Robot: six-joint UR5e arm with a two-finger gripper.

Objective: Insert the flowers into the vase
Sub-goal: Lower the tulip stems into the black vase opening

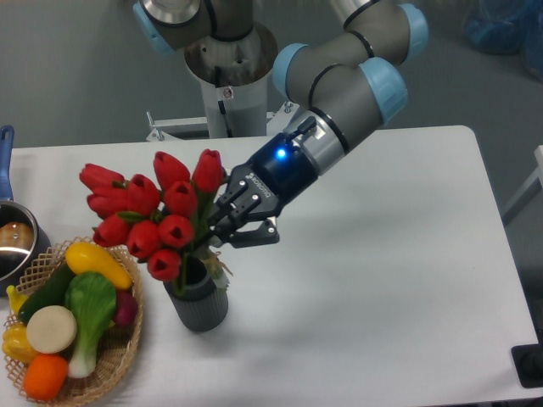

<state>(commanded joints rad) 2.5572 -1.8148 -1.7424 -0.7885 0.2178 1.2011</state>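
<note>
The flowers (161,216) are a bunch of red tulip buds with green stems. They lean left, with the stem ends outside the vase (199,301), a dark grey ribbed cylinder standing upright on the white table. My gripper (227,233) reaches in from the upper right and sits at the stems just above the vase rim. Its jaws look closed on the stems. The buds partly hide the fingertips.
A woven wicker basket (119,360) of toy vegetables and fruit stands at the front left, close to the vase. A steel pot with a blue handle (13,242) sits at the left edge. The arm's base column (229,93) is behind the table.
</note>
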